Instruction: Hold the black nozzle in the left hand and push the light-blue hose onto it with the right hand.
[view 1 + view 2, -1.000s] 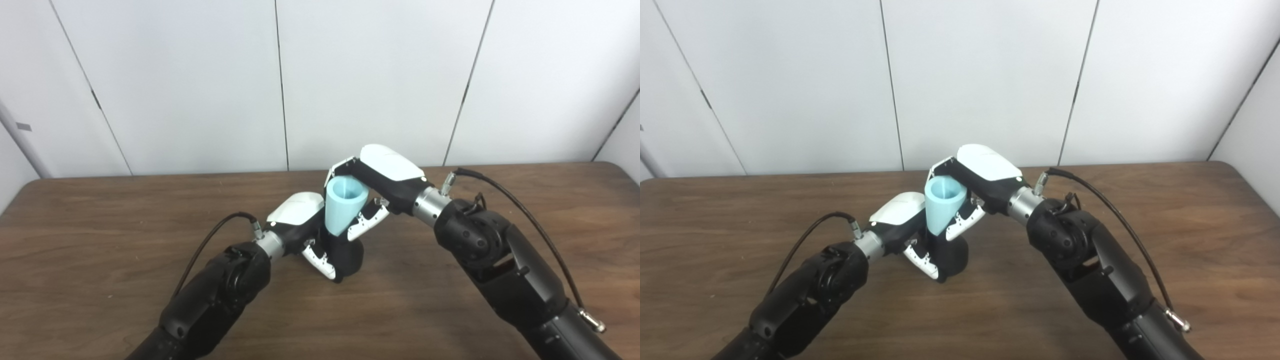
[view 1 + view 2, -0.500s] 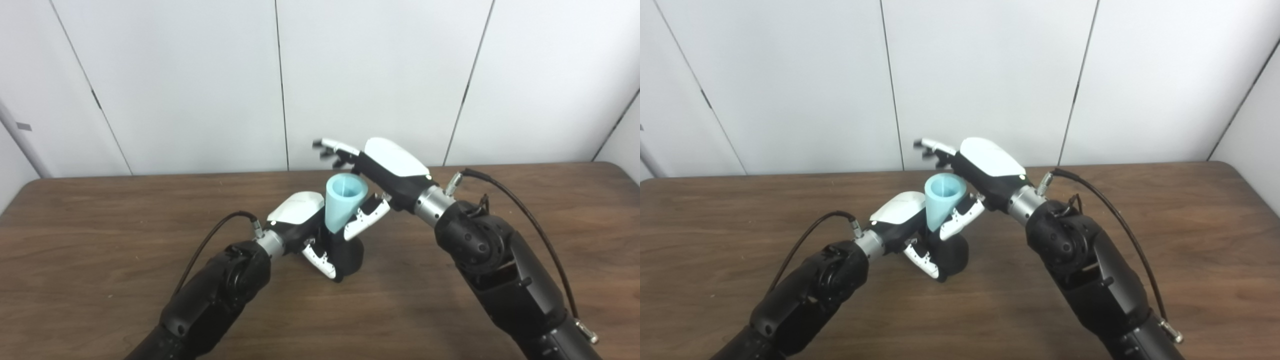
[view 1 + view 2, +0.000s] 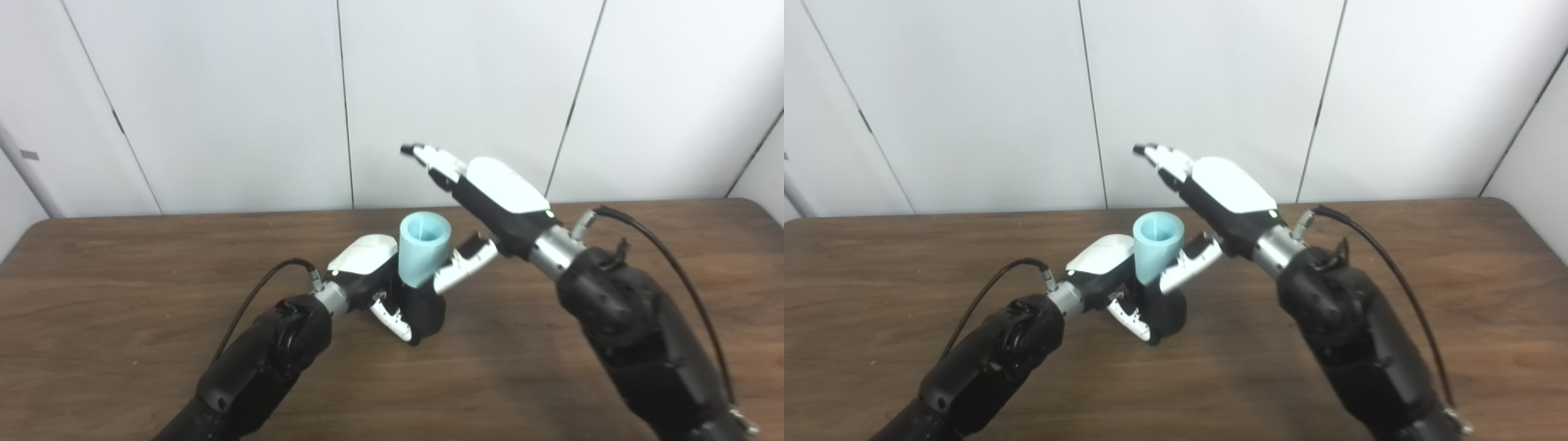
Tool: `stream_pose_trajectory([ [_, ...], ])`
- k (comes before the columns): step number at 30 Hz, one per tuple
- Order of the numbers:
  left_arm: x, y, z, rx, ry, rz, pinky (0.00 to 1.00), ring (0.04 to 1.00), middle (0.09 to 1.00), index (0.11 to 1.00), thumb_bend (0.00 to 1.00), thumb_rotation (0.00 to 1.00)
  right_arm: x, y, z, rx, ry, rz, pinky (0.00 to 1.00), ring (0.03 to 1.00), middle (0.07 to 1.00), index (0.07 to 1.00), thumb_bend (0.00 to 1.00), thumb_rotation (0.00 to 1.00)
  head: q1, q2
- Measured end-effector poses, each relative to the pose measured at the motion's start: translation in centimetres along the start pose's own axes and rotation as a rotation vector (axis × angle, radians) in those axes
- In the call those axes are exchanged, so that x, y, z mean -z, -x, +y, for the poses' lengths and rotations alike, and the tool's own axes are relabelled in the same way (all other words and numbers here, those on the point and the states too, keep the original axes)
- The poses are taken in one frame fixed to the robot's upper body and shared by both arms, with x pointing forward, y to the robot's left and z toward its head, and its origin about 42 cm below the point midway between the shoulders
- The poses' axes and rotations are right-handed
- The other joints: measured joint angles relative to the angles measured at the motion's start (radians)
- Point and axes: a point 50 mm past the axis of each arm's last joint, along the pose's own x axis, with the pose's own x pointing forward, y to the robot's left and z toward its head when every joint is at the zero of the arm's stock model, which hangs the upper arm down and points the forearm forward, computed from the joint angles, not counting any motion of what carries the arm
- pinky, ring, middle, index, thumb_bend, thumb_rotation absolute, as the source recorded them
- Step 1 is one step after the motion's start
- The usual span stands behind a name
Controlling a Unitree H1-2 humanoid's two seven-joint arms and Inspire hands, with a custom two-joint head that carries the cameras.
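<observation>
Right now I see my left hand (image 3: 373, 278) low over the table (image 3: 122, 288), its fingers (image 3: 392, 321) wrapped around the black nozzle (image 3: 425, 309), which stands near the middle of the wood surface. I can't make out whether the nozzle's base touches the table or is held just above it. The light-blue hose (image 3: 422, 248) sits upright on top of the nozzle, its open mouth facing up toward my cameras and its lower end meeting the black part; how far it is seated I cannot tell from either view.

My right hand (image 3: 490, 196) is up and to the right of the hose, holding nothing. Its fingers (image 3: 429, 158) are stretched out and spread, pointing up and to the left against the white wall panels (image 3: 245, 92), clear of the hose's rim. Its thumb (image 3: 462, 269) reaches down to the left and lies just beside the hose's right wall; contact is not clear to me.

A black cable (image 3: 263, 294) loops from the left wrist, and another (image 3: 667, 260) arcs from the right wrist.
</observation>
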Motion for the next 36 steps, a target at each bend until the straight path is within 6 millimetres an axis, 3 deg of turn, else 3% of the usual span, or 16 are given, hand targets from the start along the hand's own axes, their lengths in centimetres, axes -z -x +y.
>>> stream_pose_trajectory([
  [3, 0.0, 0.0, 0.0, 0.000, 0.000, 0.000, 0.44, 0.445, 0.431, 0.493, 0.53, 0.00, 0.5, 1.1, -0.3, -0.071, 0.008, -0.017, 0.98, 1.000, 1.000, 1.000, 0.57, 0.90, -0.002, 0.000],
  [6, 0.0, 0.0, 0.0, 0.000, 0.000, 0.000, 0.46, 0.451, 0.432, 0.494, 0.53, 0.00, 0.5, 2.2, -0.3, -0.136, 0.035, -0.051, 1.00, 1.000, 1.000, 1.000, 0.50, 0.99, -0.002, 0.000],
  [11, 0.0, 0.0, 0.0, 0.000, 0.000, 0.001, 0.45, 0.446, 0.426, 0.492, 0.53, 0.00, -0.1, 2.8, 0.3, -0.197, 0.055, -0.113, 1.00, 1.000, 1.000, 1.000, 0.50, 1.00, 0.005, 0.000],
  [15, 0.0, 0.0, 0.0, 0.000, -0.001, -0.001, 0.43, 0.454, 0.455, 0.488, 0.53, 0.00, 0.0, 3.1, 0.3, -0.237, 0.094, -0.142, 1.00, 1.000, 1.000, 1.000, 0.63, 1.00, 0.003, 0.000],
  [18, 0.0, 0.0, 0.0, 0.001, -0.001, -0.001, 0.43, 0.454, 0.441, 0.491, 0.53, 0.00, 0.0, 3.1, 0.2, -0.250, 0.104, -0.146, 1.00, 1.000, 1.000, 1.000, 0.68, 1.00, 0.005, 0.000],
  [29, 0.1, 0.0, 0.0, 0.001, -0.001, 0.000, 0.48, 0.459, 0.444, 0.491, 0.53, 0.00, -0.1, 2.6, 0.2, -0.259, 0.099, -0.138, 1.00, 1.000, 1.000, 1.000, 0.66, 1.00, 0.006, 0.002],
  [36, 0.1, 0.0, 0.0, 0.001, -0.001, 0.000, 0.43, 0.447, 0.431, 0.493, 0.53, 0.00, 0.0, 2.6, -0.4, -0.226, 0.082, -0.125, 1.00, 1.000, 1.000, 1.000, 0.66, 1.00, 0.005, 0.003],
])
